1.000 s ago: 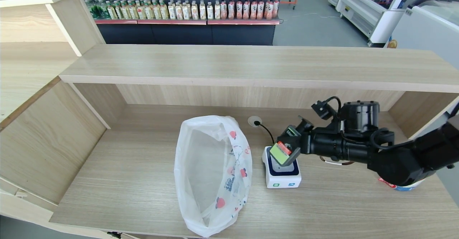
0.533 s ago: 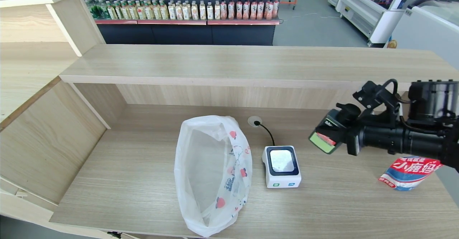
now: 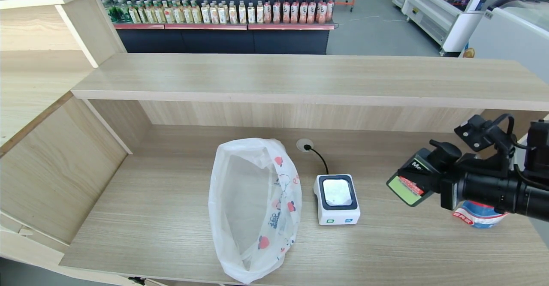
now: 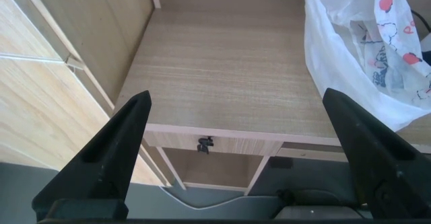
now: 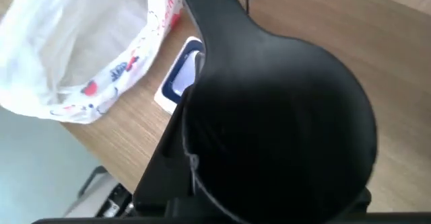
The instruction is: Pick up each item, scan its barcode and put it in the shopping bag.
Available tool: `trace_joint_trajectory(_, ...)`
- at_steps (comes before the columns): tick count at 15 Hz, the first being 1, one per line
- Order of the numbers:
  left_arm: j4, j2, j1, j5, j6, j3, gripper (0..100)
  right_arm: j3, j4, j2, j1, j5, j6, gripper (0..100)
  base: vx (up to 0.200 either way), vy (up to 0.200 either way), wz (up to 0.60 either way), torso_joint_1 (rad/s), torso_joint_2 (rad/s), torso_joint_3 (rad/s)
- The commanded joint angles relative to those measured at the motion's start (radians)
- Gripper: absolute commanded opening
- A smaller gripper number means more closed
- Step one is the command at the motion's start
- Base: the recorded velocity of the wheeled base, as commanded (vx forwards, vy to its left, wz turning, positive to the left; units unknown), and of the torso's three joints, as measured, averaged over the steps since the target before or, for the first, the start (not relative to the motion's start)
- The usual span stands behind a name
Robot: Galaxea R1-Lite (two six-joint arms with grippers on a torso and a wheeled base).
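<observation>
Gripping green-faced box (image 3: 405, 190) right of scanner (image 3: 337, 198), above bench (image 3: 407, 245): right pincer (image 3: 414, 178). Spread open, near shopping bag (image 4: 363, 56): left pincer (image 4: 236, 97)

Pale wood counter (image 3: 386, 251), bottle shelves (image 3: 223, 13) behind, grey floor (image 3: 377, 24), freezers (image 3: 446, 7)

shopping bag (image 3: 253, 209) lies just left of scanner (image 3: 337, 198) on counter (image 3: 150, 221).
</observation>
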Motion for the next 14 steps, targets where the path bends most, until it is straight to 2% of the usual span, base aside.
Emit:
trace_joint_trajectory(1, 0.000, 0.000, 0.000, 0.000, -0.001, 0.000, 100, -0.030, -0.001, -0.005, 0.063, 0.001, 0.080, 0, -0.200, 0.200, 0.00, 0.017, 0.01, 0.002)
trace_joint_trajectory(4, 0.000, 0.000, 0.000, 0.000, 0.003, 0.000, 100, -0.076, 0.001, 0.061, 0.141, 0.000, 0.121, 0, -0.200, 0.200, 0.00, 0.001, 0.00, 0.004)
trace_joint_trajectory(6, 0.000, 0.000, 0.000, 0.000, 0.002, 0.000, 100, -0.103, -0.001, 0.121, 0.190, -0.010, 0.120, 0, 0.000, 0.000, 0.00, 0.000, 0.00, 0.000)
trace_joint_trajectory(14, 0.000, 0.000, 0.000, 0.000, 0.002, 0.000, 100, -0.419, -0.021, 0.464, 0.299, -0.036, 0.121, 0, 0.000, 0.000, 0.00, 0.000, 0.00, 0.000)
